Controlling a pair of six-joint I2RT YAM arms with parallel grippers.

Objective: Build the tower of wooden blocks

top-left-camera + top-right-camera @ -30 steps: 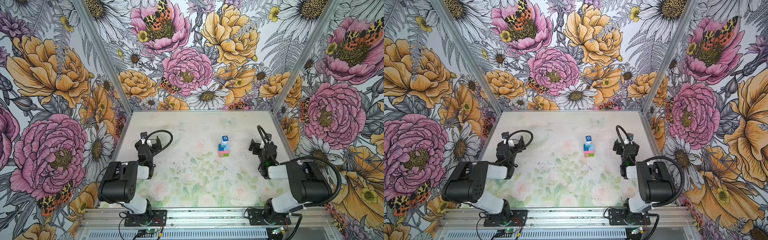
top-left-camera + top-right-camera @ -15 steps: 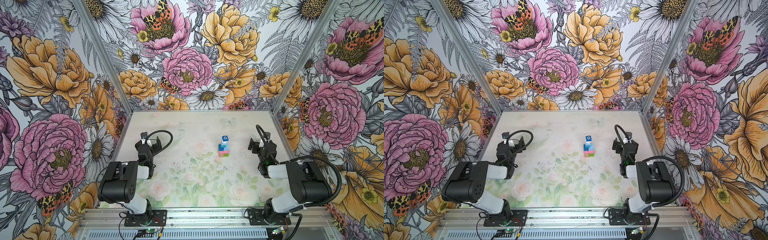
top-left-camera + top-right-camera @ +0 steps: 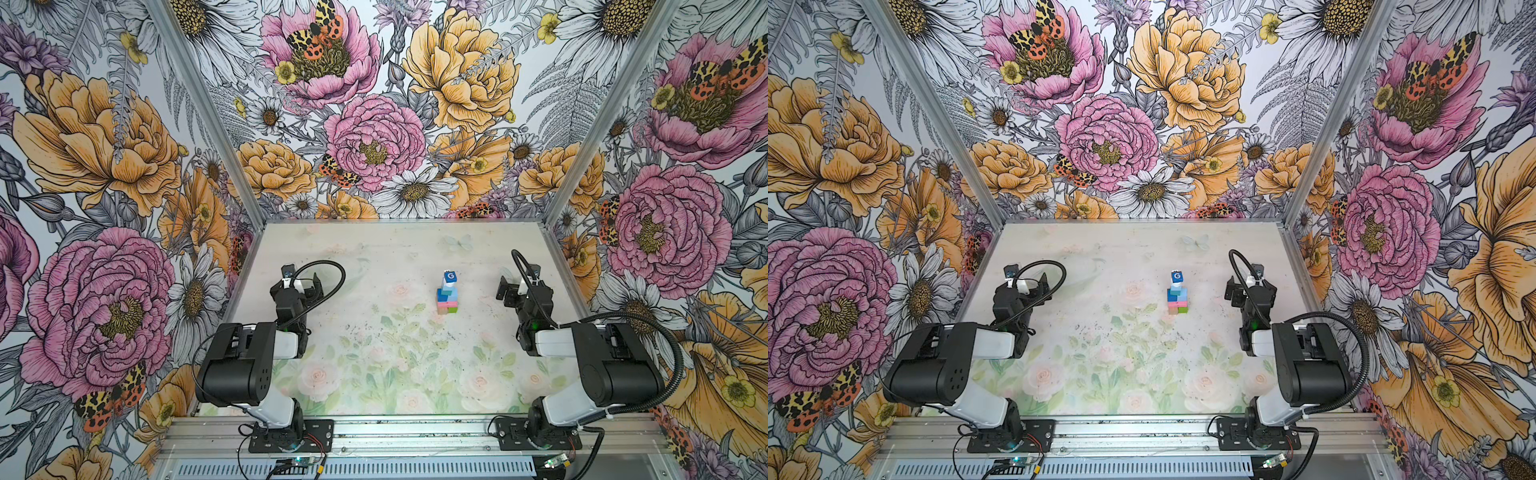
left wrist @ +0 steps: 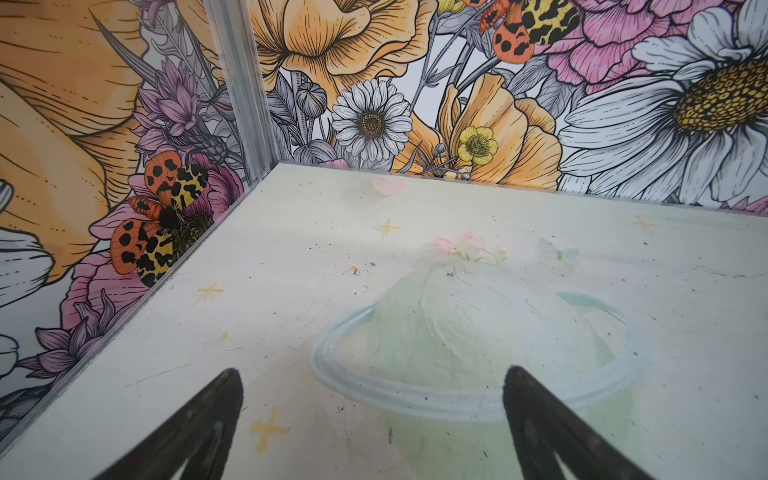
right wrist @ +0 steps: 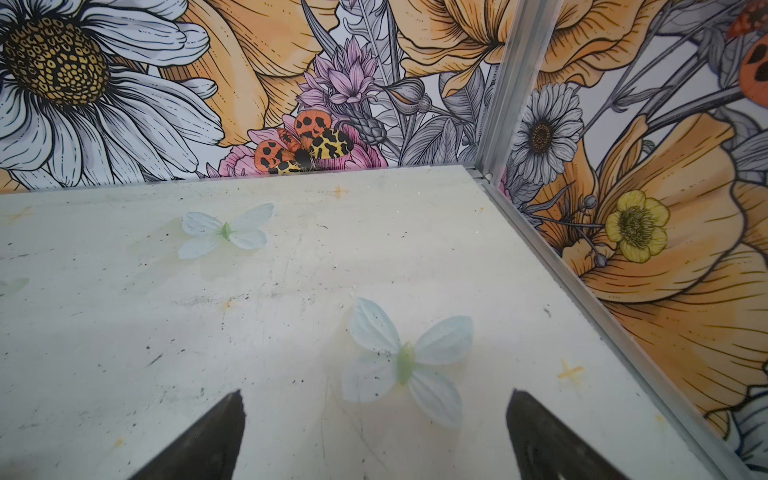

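Hardly any motion since a second ago: only a slight sideways nudge of the right gripper [image 5: 375, 395], none of the left gripper [image 4: 372, 371] or the tower [image 3: 447, 293]. Both sets of jaws spread wide and empty, each over the counter [image 3: 374, 353] close to its own side wall. Tower upright on the counter in both top views, right of the middle, between the two arms, nearer the right one and well clear of both. At its foot a tan block beside a green block, with pink on top of them; above them dark blue and teal blocks, then a light blue cube [image 3: 448, 286], topped by the G cube [image 3: 449, 276].
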